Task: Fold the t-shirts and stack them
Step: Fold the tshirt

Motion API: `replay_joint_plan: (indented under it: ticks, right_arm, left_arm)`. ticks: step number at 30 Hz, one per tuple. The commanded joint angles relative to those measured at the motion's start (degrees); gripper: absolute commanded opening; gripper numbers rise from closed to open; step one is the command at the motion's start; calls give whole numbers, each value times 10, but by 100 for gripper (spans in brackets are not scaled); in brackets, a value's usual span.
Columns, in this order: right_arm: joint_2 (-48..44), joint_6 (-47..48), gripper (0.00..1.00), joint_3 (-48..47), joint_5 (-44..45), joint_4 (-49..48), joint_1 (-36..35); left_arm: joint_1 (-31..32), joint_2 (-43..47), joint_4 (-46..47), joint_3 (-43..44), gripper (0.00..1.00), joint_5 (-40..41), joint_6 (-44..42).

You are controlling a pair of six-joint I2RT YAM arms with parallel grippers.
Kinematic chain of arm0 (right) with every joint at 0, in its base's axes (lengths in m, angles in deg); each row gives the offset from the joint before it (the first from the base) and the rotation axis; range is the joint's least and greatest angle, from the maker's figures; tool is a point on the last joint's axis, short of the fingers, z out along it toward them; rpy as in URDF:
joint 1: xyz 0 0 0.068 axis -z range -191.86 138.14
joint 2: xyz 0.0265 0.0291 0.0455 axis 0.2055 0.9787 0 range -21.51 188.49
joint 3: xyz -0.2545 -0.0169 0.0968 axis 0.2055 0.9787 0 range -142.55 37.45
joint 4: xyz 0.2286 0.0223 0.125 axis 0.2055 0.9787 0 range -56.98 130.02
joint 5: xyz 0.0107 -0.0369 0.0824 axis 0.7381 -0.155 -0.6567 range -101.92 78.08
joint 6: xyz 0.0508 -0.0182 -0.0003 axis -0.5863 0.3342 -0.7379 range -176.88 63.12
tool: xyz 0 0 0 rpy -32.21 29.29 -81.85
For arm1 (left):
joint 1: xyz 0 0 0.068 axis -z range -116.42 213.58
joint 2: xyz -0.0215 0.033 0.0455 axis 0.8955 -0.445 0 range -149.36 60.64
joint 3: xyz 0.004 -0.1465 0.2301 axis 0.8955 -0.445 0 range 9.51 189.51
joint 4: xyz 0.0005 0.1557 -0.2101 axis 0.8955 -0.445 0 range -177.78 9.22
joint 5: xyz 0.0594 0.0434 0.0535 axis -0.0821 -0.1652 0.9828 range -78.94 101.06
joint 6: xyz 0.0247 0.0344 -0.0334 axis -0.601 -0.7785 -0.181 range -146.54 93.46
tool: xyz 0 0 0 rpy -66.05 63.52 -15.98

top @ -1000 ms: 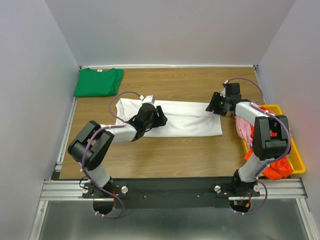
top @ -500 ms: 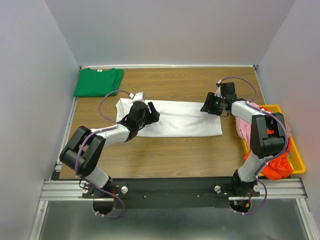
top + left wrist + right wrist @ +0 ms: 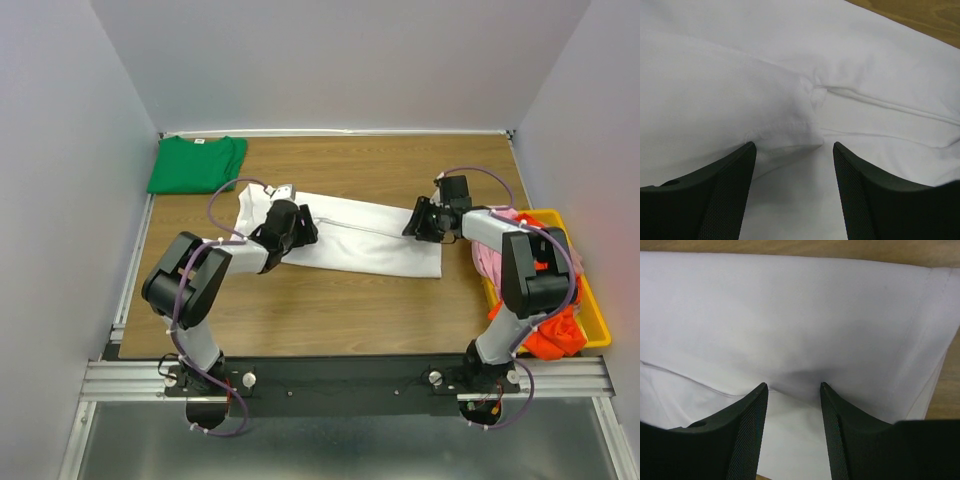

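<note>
The white t-shirt (image 3: 370,245) is laid out long and partly folded across the middle of the table (image 3: 350,310), its length running from left to right. The left gripper (image 3: 300,225) is set low over the shirt's left end. In the left wrist view its fingers (image 3: 725,190) are held well apart, and a hemmed fold of white cloth lies between the tips (nothing is pinched). The right gripper (image 3: 418,220) is placed on the shirt's right end, about midway between the far and near edges. In the right wrist view its jaws are parted to a moderate gap, and the fabric is slightly puckered between the fingertips (image 3: 752,410). No cloth is seen clamped, so it is taken as open and pressing down.

The green t-shirt (image 3: 195,165) is found folded at the far left corner of the table, well apart from the white one. A pink t-shirt (image 3: 488,255) is draped over the edge of a yellow bin (image 3: 597,335) on the right side. An orange-red t-shirt (image 3: 555,340) is bunched in the same bin, nearer the arm bases.
</note>
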State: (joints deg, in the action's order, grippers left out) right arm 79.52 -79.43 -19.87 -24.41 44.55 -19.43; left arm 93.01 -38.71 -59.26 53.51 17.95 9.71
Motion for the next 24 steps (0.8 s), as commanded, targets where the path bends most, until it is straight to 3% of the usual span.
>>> replay_joint_plan:
  ticks: [1, 12, 24]
  right_arm:
    - [-8, -29, 54, 69, 26, 75, -9]
    - [-80, -82, 54, 150, 14, 81, -53]
    - [-171, -176, 54, 205, 36, 82, -168]
  left_arm:
    - [-7, -34, -35, 20, 72, 15, -33]
    - [-17, -115, -75, 148, 72, -17, -85]
    - [-21, -194, -132, 284, 72, -61, -123]
